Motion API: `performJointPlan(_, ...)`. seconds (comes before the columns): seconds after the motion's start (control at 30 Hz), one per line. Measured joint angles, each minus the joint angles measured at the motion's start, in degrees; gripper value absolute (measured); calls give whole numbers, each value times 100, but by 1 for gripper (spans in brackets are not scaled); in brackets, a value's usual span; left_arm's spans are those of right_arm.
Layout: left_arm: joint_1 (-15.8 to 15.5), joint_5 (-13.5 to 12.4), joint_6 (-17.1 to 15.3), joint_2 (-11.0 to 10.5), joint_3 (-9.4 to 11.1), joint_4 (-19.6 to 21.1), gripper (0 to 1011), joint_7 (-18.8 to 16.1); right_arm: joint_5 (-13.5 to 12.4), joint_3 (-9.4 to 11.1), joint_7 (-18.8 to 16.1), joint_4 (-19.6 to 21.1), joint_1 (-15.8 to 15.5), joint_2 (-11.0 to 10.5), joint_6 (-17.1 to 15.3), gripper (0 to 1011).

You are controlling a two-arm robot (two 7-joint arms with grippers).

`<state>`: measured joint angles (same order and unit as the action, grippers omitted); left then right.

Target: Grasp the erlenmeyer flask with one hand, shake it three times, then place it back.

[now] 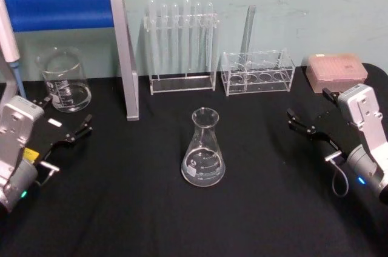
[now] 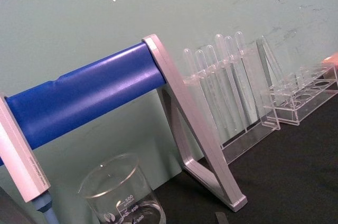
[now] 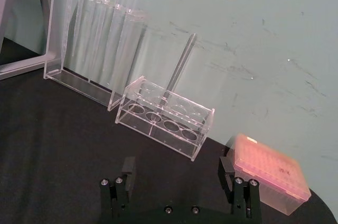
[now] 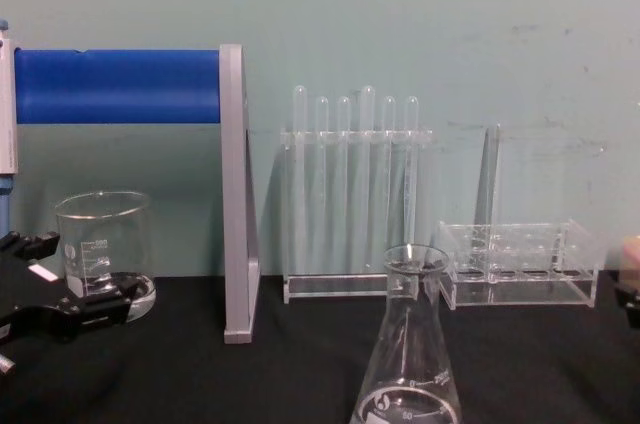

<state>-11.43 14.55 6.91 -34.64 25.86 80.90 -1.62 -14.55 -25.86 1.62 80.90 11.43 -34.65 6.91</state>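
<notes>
**Flask standing free, both hands off it: slipping and tipping are my worries**

Nearest me, the erlenmeyer flask (image 1: 203, 151) is standing in the middle of the worktop (image 1: 254, 208), touching nothing else. The right hand (image 1: 309, 105) is hovering well off to its right, jaws spread with nothing between them. The left hand (image 1: 76, 133) is sitting far to the left, also released, near the beaker (image 1: 63, 81). Farther back, the tall test-tube rack (image 1: 182, 45) and the low rack (image 1: 257, 72) are lining the wall, with a pink box (image 1: 336, 69) at the far right.

I'm judging the smooth glass to be the main hazard. Jaws closing on the sloped cone could be squeezing it upward and out, or an off-line approach could be nudging it over. A wide shake could be swinging it into the racks behind.

The flask is standing upright. Its long axis is running vertically, with the mouth pointing straight up and the wide base lying flat on the worktop.
</notes>
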Motion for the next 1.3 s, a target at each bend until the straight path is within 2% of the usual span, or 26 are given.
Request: performJointPlan(1.3, 0, 0, 0, 0, 0, 0, 1001, 0, 0, 0, 0, 0, 0, 0, 0, 1000)
